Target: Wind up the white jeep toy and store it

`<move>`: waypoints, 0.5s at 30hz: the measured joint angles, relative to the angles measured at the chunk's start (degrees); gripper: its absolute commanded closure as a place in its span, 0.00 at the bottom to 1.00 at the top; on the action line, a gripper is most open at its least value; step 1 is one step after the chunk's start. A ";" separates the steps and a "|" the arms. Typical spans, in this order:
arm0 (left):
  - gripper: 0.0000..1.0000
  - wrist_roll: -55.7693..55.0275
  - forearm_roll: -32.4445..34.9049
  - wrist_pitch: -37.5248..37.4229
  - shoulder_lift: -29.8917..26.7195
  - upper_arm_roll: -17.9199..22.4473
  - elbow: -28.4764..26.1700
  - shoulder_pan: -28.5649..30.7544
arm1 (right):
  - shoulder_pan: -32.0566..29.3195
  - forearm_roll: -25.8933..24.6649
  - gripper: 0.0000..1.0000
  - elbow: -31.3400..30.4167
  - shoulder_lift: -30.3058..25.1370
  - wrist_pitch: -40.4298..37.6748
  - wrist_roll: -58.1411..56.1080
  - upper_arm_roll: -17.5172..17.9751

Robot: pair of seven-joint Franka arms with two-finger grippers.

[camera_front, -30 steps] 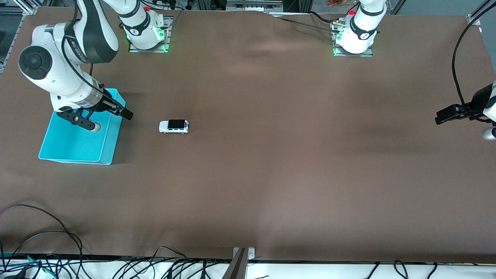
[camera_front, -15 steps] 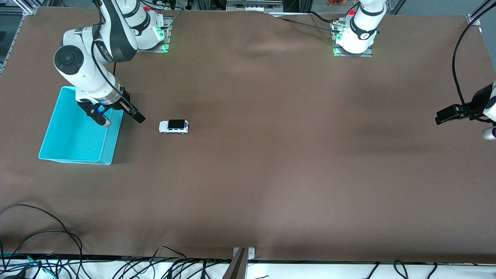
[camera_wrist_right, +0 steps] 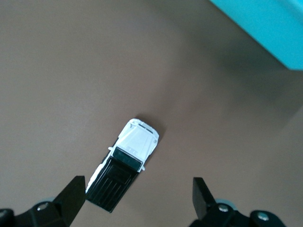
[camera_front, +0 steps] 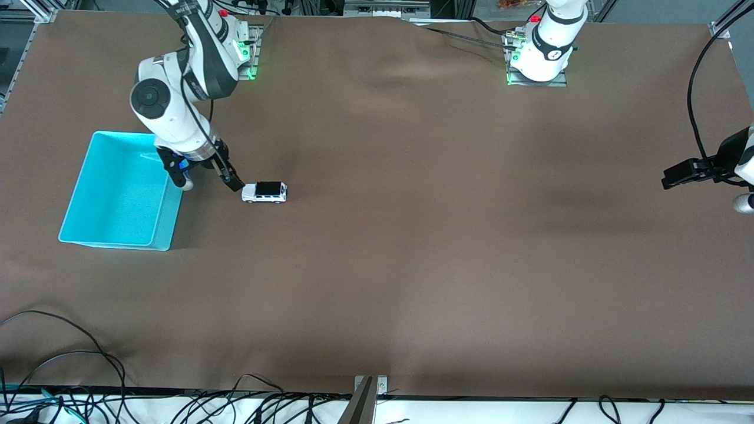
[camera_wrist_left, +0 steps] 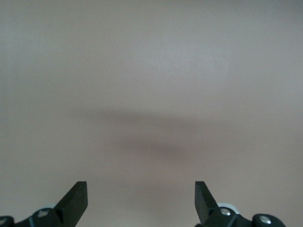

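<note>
The white jeep toy (camera_front: pixel 264 192) with its black roof stands on the brown table, between the cyan bin (camera_front: pixel 100 234) and the table's middle. My right gripper (camera_front: pixel 211 182) hangs open over the strip of table between the bin and the jeep, one finger close to the jeep's end. In the right wrist view the jeep (camera_wrist_right: pixel 124 162) lies near one fingertip of the right gripper (camera_wrist_right: pixel 139 194), not between the jaws. My left gripper (camera_front: pixel 704 185) waits open at the left arm's end of the table; the left wrist view shows that left gripper (camera_wrist_left: pixel 141 198) over bare cloth only.
The cyan bin stands empty at the right arm's end; its corner (camera_wrist_right: pixel 265 23) shows in the right wrist view. Cables (camera_front: pixel 70 394) run along the table's near edge. A black cable (camera_front: pixel 698 100) hangs by the left arm.
The right arm has swung from over the cyan bin toward the jeep, its gripper coming lower and closer to the toy. The jeep, bin and left arm have not moved.
</note>
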 measured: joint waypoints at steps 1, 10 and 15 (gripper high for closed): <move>0.00 0.00 0.00 0.00 0.00 0.00 0.00 0.01 | 0.26 0.00 0.00 -0.11 0.42 0.57 1.16 0.00; 0.00 0.00 0.00 -0.17 0.00 0.00 0.00 0.05 | 0.90 0.00 0.00 -0.59 3.32 5.46 9.32 0.00; 0.00 0.00 0.00 -0.24 0.00 0.00 0.00 0.05 | 2.24 0.00 0.00 -0.63 4.87 7.96 14.56 0.01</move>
